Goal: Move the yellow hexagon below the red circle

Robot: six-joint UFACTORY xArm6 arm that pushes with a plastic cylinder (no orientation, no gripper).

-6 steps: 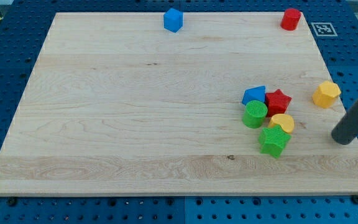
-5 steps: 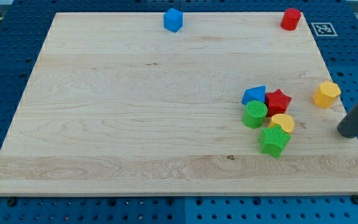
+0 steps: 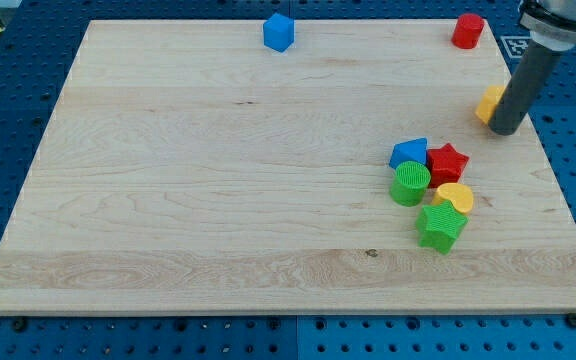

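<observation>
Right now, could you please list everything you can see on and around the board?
Wooden board: one, light wood, fills most of the view.
Blue cube: one, top edge, middle.
Red circle: one, top right corner.
Yellow hexagon: one, right side, partly hidden behind the rod.
Blue block: one, shape unclear, top left of the cluster at lower right.
Red star: one, cluster's top right.
Green circle: one, cluster's left.
Yellow block: one, shape unclear, cluster's right.
Green star: one, cluster's bottom.
Marker tag: one, black and white, beyond the board's top right corner.
My tip: one dark rod, against the yellow hexagon's right.
</observation>
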